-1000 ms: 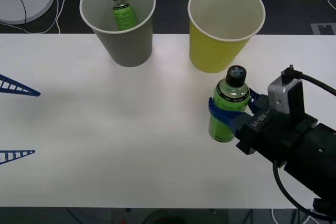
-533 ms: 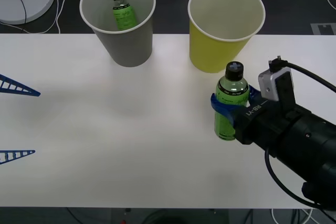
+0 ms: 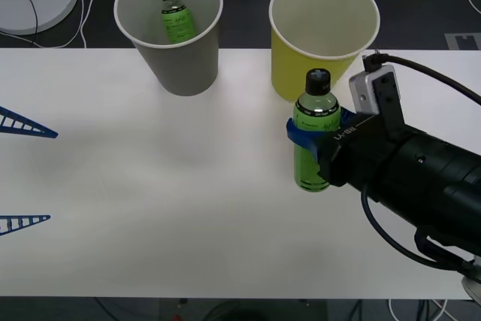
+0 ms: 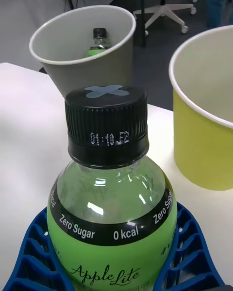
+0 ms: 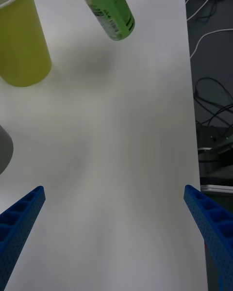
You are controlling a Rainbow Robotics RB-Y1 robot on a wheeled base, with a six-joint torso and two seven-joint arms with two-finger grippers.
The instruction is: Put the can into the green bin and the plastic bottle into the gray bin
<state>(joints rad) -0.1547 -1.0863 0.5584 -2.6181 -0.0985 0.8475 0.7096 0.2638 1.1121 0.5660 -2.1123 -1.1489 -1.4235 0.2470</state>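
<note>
Two blue fingers of my right gripper [image 3: 314, 139] clamp the plastic bottle [image 3: 313, 134] by its shoulder, upright and lifted clear of the table [image 3: 150, 208], just in front of the green bin [image 3: 319, 50]. I see a second bottle [image 3: 175, 16] inside the gray bin [image 3: 176, 54]. My left gripper [image 5: 116, 233] waits spread wide over the table's left side

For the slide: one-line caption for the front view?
Right gripper holds small green plastic bottle lifted beside yellow-green paper bin.
</note>
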